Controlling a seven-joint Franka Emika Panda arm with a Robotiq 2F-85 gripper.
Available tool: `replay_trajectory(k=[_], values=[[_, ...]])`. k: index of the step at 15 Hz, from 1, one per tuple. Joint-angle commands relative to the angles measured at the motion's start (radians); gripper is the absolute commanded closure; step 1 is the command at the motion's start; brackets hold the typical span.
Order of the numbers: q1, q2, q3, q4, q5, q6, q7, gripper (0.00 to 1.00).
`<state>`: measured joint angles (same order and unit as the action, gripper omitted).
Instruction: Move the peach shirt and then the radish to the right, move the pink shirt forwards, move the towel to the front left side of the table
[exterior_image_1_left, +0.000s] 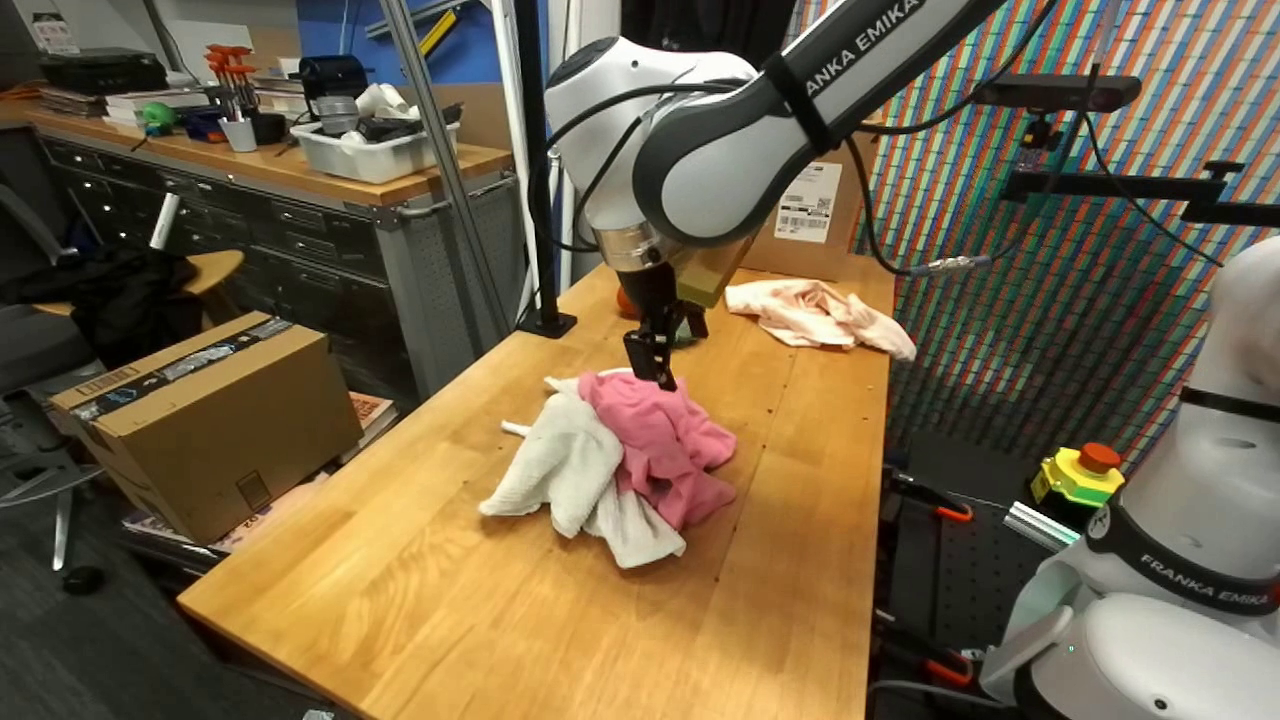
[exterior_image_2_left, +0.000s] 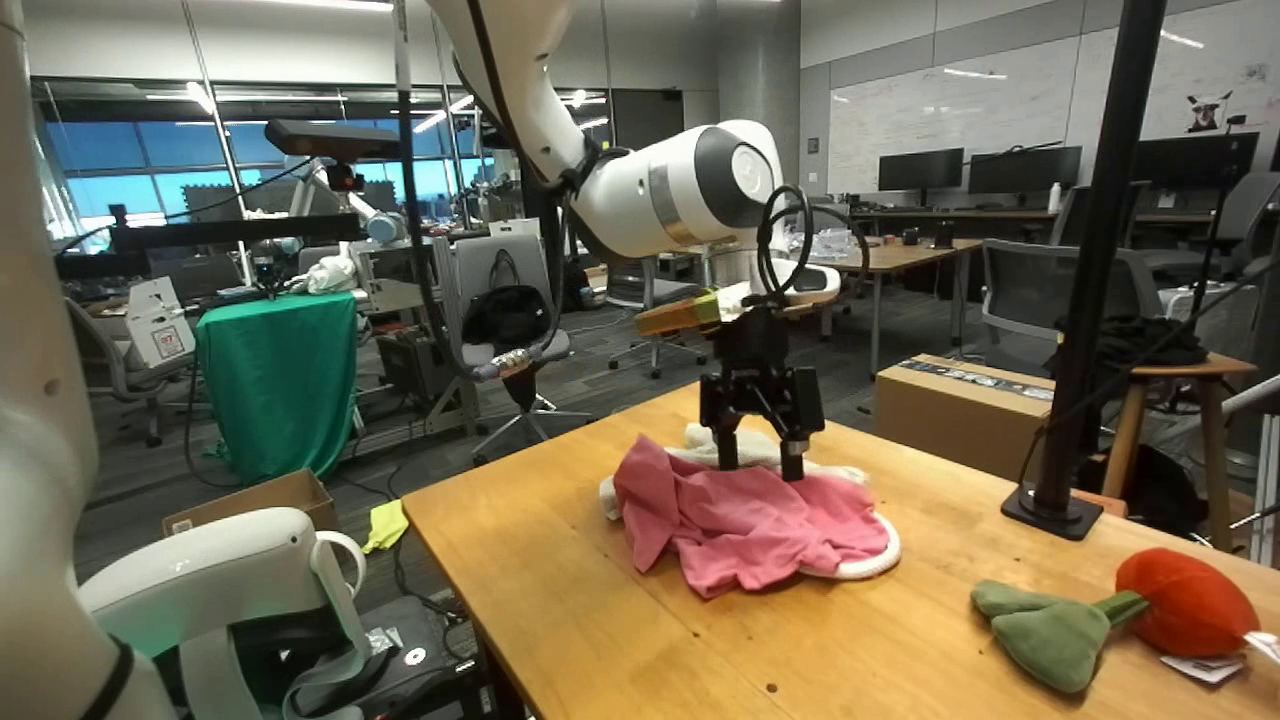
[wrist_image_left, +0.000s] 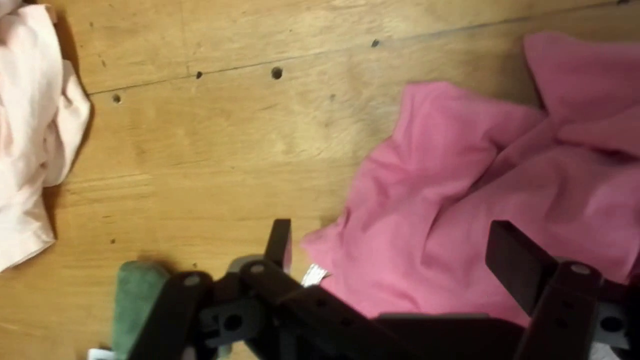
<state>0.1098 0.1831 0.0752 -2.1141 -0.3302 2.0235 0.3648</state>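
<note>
In an exterior view the arm (exterior_image_1_left: 720, 180) reaches down from above over the pink shirt (exterior_image_1_left: 665, 445), which lies bunched on the white towel (exterior_image_1_left: 570, 460); the peach shirt (exterior_image_1_left: 815, 315) lies well apart on the surface (exterior_image_1_left: 800, 520). In an exterior view the pincer (exterior_image_2_left: 760, 460) points down at a tilt, jaws apart, well away from the radish (exterior_image_2_left: 1185, 605). In the wrist view a corner of the pink shirt shows between the jaws.

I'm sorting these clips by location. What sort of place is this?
Most likely a robotics lab within an office-like space: there's a Franka-branded robot arm, a drawer workbench beyond the table and, in an exterior view, monitors across the room.
</note>
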Motion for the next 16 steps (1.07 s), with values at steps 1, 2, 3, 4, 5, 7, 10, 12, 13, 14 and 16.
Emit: replay_trajectory(k=[1,2,3,4,5,7,10,12,13,14,16], values=[[0.004,-0.031,0.027,-0.065,0.088,0.034,-0.184,0.00],[0.004,-0.024,0.034,-0.069,0.107,0.038,-0.235,0.00],[0.005,-0.018,0.042,-0.067,0.127,0.041,-0.285,0.00],[0.006,-0.014,0.049,-0.066,0.143,0.044,-0.325,0.00],[0.007,-0.009,0.055,-0.061,0.158,0.042,-0.363,0.00],[0.009,-0.004,0.064,-0.055,0.181,0.040,-0.425,0.00],[0.006,-0.005,0.080,-0.048,0.255,0.025,-0.509,0.00],[0.006,0.000,0.085,-0.047,0.294,0.022,-0.552,0.00],[0.007,0.003,0.087,-0.046,0.309,0.021,-0.566,0.00],[0.009,0.007,0.089,-0.045,0.319,0.020,-0.574,0.00],[0.011,0.016,0.093,-0.043,0.336,0.023,-0.592,0.00]])
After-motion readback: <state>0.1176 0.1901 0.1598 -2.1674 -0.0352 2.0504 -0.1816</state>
